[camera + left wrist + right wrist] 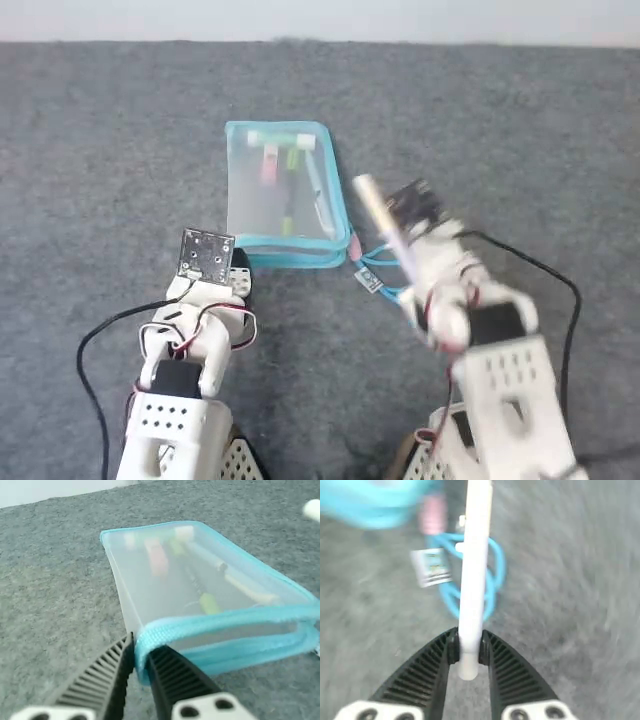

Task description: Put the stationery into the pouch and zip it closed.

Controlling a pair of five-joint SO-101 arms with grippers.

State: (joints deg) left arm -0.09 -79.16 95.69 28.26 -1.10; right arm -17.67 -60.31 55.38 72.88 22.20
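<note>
Loading: my right pincer (468,647) clenched the pen (475,555).
Left pincer (141,654): nipped the pouch (155,600) rim.
Next: pen needed aiming inside.

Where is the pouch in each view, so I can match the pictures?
High view: pouch mid-table, ahead of the arms.
Left wrist view: pouch directly ahead of the left gripper, jaws shut on its teal corner.
Right wrist view: blurred teal pouch beyond the held white pen.
Shared landmark: blue cord with tag at the pouch's end, in high and right wrist views.

Grey carpet (520,130) meets a pale wall (400,20) behind.
</note>
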